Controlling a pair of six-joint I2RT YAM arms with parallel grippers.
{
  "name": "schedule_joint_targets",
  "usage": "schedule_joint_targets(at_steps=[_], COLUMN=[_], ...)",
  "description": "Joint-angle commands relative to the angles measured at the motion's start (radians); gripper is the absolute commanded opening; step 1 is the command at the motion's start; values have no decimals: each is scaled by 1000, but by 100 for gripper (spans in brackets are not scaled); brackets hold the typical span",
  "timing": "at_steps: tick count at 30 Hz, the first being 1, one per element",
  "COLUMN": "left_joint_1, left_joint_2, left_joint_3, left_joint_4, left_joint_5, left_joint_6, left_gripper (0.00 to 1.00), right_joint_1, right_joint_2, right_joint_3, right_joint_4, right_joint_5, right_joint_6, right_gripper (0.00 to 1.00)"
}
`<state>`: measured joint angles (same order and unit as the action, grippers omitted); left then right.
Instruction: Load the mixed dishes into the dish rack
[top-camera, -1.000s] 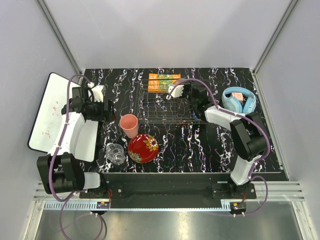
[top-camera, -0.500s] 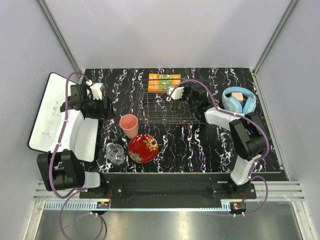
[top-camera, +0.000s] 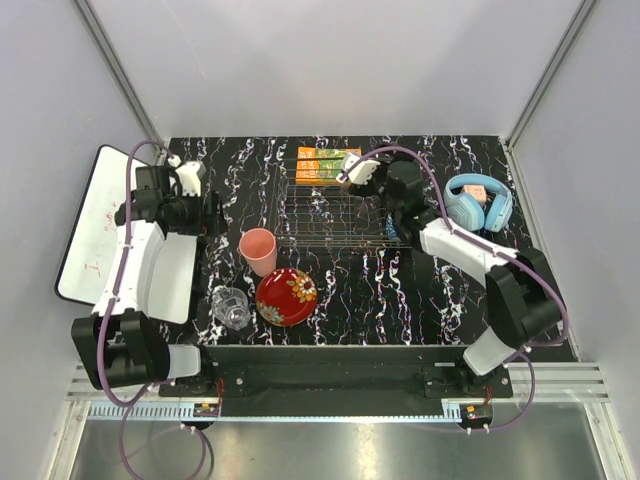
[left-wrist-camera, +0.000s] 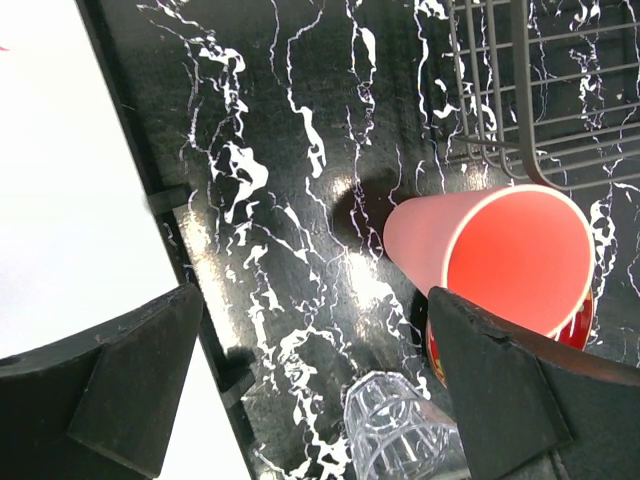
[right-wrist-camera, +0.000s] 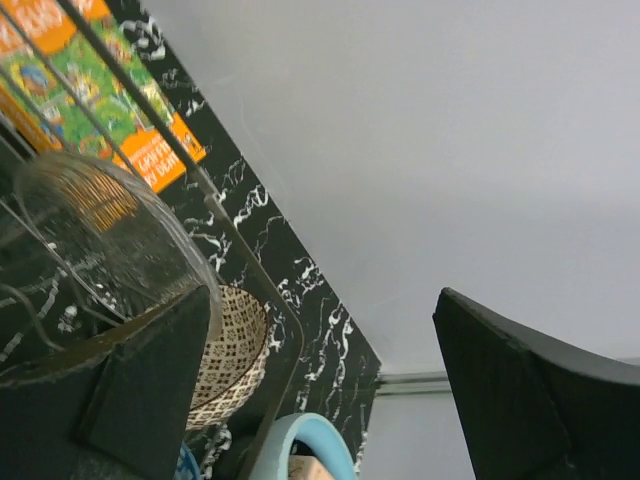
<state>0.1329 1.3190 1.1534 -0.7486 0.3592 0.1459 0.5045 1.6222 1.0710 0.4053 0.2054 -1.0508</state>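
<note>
Counting first: one dish rack (top-camera: 335, 212), one pink cup (top-camera: 258, 250), one small clear glass cup (top-camera: 230, 306), one red floral bowl (top-camera: 286, 296), one clear bowl (right-wrist-camera: 100, 250) and one small beige patterned bowl (right-wrist-camera: 235, 350). Besides these there is one orange-green box (top-camera: 328, 163), one pair of light-blue headphones (top-camera: 478, 200) and one white board (top-camera: 95, 225).

The left gripper (left-wrist-camera: 314, 290) has its jaws spread wide with nothing between them. The pink cup stands just beyond the tip of one finger, its mouth toward the wrist camera and its rim under the rack's corner wires; whether they touch I cannot tell. The glass cup sits closer in, between the two fingers in that view, and a sliver of the red floral bowl shows behind the pink cup.

The right gripper (right-wrist-camera: 322, 291) is also spread wide and holds nothing. The clear bowl sits among the rack's wires just off one finger, with the beige bowl right behind it.

A second ago the right gripper sat lower over the rack's right end. It has since lifted toward the box, and its elbow has swung outward. The left gripper has risen slightly. The pink cup, the glass cup and the red bowl have not moved.
</note>
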Motion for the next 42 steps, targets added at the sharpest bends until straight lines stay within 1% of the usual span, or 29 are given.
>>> schedule_joint_targets(at_steps=[1, 3, 6, 7, 8, 9, 10, 11, 14, 17, 20, 22, 24, 26, 27, 28, 29, 30, 31, 32, 33, 34, 36, 37, 38, 39, 40, 41, 42], left_joint_1=[5, 5, 5, 5, 5, 5, 7, 5, 5, 7, 5, 5, 4, 5, 5, 4, 4, 2, 4, 5, 4, 4, 4, 4, 4, 4, 4, 4, 2], left_joint_2=[-60, -78, -105, -112, -125, -132, -142, -147, -162, -176, -194, -207, -216, -228, -233, -244, -251, -268, -279, -288, -297, -299, -293, -291, -291, -294, -297, -300, -302], left_joint_3=[68, 71, 69, 66, 65, 62, 55, 54, 54, 55, 58, 60, 62, 65, 71, 77, 80, 91, 92, 95, 101, 106, 118, 135, 140, 147, 155, 157, 161], left_joint_4=[-5, -9, -21, -24, -28, -29, -31, -34, -43, -49, -55, -60, -64, -77, -87, -109, -121, -133, -135, -138, -141, -147, -155, -164, -170, -178, -176, -178, -176], left_joint_5=[-23, -40, -48, -51, -55, -60, -66, -75, -78, -82, -86, -88, -95, -92, -88, -74, -68, -63, -63, -63, -62, -63, -65, -66, -66, -66, -68, -69, -69], left_joint_6=[20, 20, 20, 24, 26, 27, 30, 30, 34, 34, 35, 37, 38, 44, 50, 55, 58, 63, 67, 72, 76, 77, 70, 70, 69, 69, 70, 73, 75], left_gripper=[99, 99, 99, 99, 99, 99, 99, 99, 99, 99, 99, 99, 99, 99, 99, 99, 99, 99, 99, 99, 99, 99, 99, 99, 99, 99, 99, 99, 99], right_joint_1=[87, 140, 215, 238, 246, 252, 252, 252, 252, 250, 252, 256, 276, 285, 292, 352, 414, 493, 605, 627, 625, 573, 437, 366, 259, 243, 246, 335, 383], right_joint_2=[-96, -122, -127, -127, -134, -163, -180, -202, -274, -327, -329, -327, -373, -401, -416, -427, -445, -453, -455, -447, -441, -433, -427, -417, -379, -357, -342, -331, -331], right_joint_3=[10, 27, 107, 141, 202, 217, 230, 222, 101, -46, -126, -210, -294, -355, -352, -306, -277, -235, -223, -215, -235, -256, -352, -467, -494, -491, -471, -456, -433], right_joint_4=[-25, -42, -190, -339, -430, -559, -612, -649, -622, -489, -370, -265, -116, -126, -220, -305, -389, -505, -540, -566, -583, -583, -394, -296, -240, -220, -258, -328, -344], right_joint_5=[110, 182, 325, 354, 332, 292, 156, 91, -172, -424, -589, -636, -603, -480, -437, -272, -145, -23, 153, 173, 154, 90, -198, -426, -517, -573, -549, -485, -343], right_joint_6=[199, 313, 461, 538, 713, 809, 898, 1049, 1315, 1492, 1569, 1597, 1650, 1680, 1666, 1599, 1554, 1516, 1481, 1483, 1530, 1692, 1817, 1915, 1933, 1939, 1866, 1841, 1826], right_gripper=[100, 100, 100, 100, 100, 100, 100, 100, 100, 100, 100, 100, 99, 98, 92, 85, 87, 93, 99, 100, 100, 100, 100, 100, 100, 99, 100, 100, 100])
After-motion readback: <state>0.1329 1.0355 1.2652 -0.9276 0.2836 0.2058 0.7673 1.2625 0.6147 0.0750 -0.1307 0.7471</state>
